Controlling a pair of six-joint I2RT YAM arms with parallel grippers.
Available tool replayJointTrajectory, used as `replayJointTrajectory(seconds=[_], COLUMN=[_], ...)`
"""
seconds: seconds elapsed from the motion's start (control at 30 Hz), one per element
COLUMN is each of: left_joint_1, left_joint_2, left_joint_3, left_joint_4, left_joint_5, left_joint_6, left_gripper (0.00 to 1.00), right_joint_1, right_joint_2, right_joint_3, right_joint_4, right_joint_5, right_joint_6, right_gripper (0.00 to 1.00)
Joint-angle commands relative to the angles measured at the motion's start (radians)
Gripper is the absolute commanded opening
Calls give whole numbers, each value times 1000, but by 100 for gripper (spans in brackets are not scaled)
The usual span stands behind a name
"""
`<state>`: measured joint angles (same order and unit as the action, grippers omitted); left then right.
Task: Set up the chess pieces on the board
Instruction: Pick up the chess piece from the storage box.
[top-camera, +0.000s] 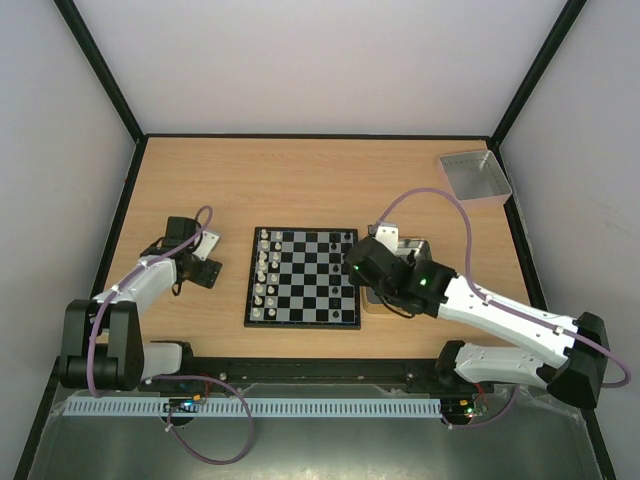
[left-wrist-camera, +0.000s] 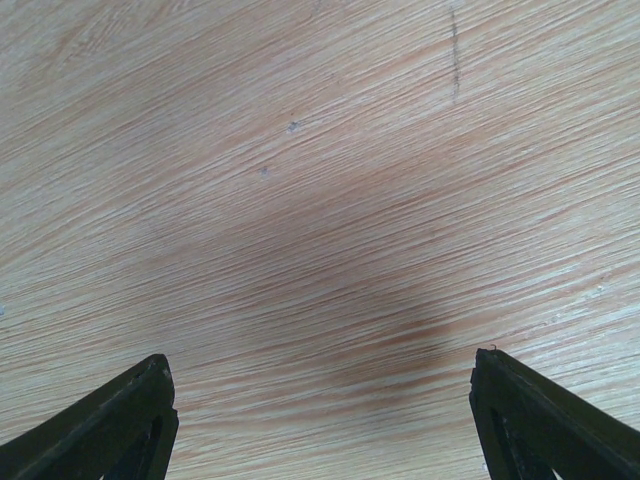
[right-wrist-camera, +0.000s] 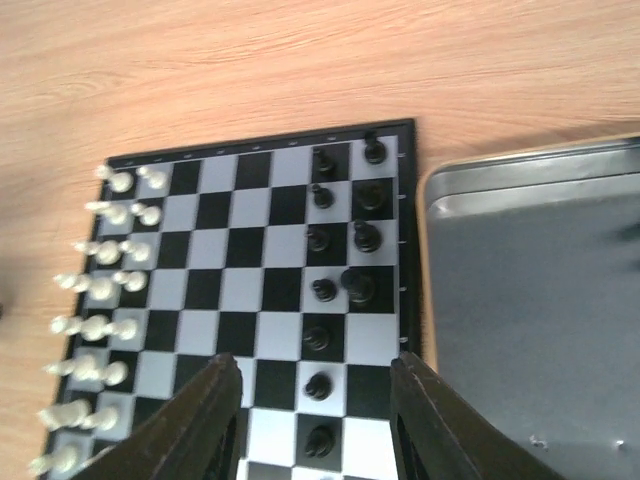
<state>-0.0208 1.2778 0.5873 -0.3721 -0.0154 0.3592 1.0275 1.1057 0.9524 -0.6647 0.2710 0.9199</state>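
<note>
Wooden table (top-camera: 300, 180), one board (top-camera: 305, 290), left pincer (left-wrist-camera: 322, 356), right pincer (right-wrist-camera: 315, 362) — both spread

Board: small black-and-white checked chessboard (right-wrist-camera: 285, 245), 6 o'clock edge cut off.
Tin: gold-tan rectangular tin (right-wrist-camera: 520, 300), 3 o'clock side cut off.

**Left wrist: spread fingers, wood grain ahead**

On my feed the left gripper (left-wrist-camera: 320, 420) has its jaws spread wide, with one dark fingertip (left-wrist-camera: 130, 410) in each lower corner. Beyond the gripper I see the wooden table (left-wrist-camera: 200, 250). A soft shadow (left-wrist-camera: 400, 330) lies just past it, two small specks (left-wrist-camera: 291, 127) sit farther out, and a thin dark scratch (left-wrist-camera: 455, 60) is farthest, off to the right.
</note>
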Motion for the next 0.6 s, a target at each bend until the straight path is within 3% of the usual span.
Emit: replayJointTrajectory(seconds=[0.0, 0.07, 0.17, 0.37, 0.47, 0.57], left_joint_1=[1, 1, 3, 3, -13, -36], left_joint_2=[23, 23, -3, -25, 1, 25], left_joint_3=[-9, -8, -6, -7, -6, -7], left_joint_4=[-8, -10, -15, -10, -6, -3], left_joint_5=[2, -17, -24, -41, -50, -59], left_joint_6=[0, -2, -2, -13, -18, -23], left_gripper=[80, 80, 80, 80, 80, 80], right_joint_1=[-1, 0, -7, -51, -153, -341], right_joint_2=[-34, -46, -60, -124, -157, -124], right_joint_3=[-147, -194, -232, -254, -289, -309], right_joint_4=[187, 251, 301, 313, 346, 403], right_joint_5=[183, 199, 203, 237, 170, 40], right_joint_6=[71, 76, 58, 16, -3, -40], right_gripper=[40, 40, 55, 55, 55, 54])
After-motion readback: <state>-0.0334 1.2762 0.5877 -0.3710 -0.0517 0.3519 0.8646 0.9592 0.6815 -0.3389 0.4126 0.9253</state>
